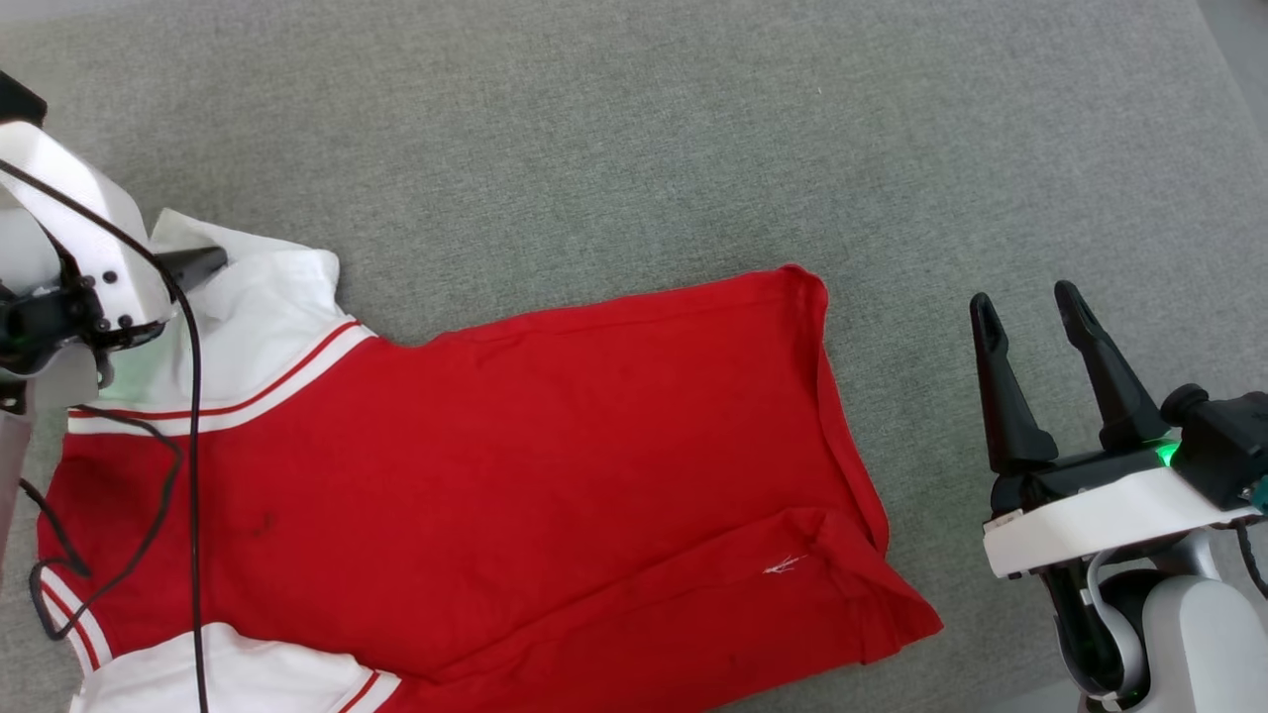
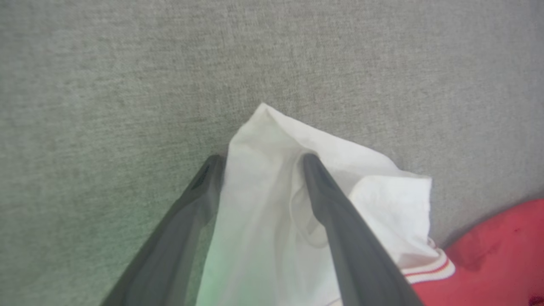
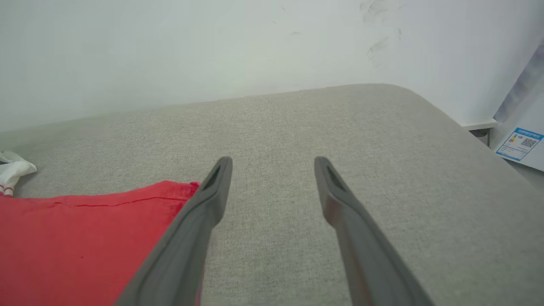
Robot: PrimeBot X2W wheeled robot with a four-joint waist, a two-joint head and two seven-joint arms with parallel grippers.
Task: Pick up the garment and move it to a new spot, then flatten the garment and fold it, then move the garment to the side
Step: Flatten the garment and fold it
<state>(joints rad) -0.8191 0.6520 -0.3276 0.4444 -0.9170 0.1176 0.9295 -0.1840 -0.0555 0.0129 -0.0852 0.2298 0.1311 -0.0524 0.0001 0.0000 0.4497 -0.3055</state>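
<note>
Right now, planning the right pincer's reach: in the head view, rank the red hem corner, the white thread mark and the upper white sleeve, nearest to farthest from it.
1. Red hem corner, just left of the right pincer.
2. White thread mark, lower down, on the folded flap.
3. Upper white sleeve, far left, at the left pincer.

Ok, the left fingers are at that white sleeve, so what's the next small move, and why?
Probably close the left gripper on the white sleeve of the garment. Its fingers stand open with the crumpled sleeve between them, so a grip there would likely let the arm pull it out flat.
</note>
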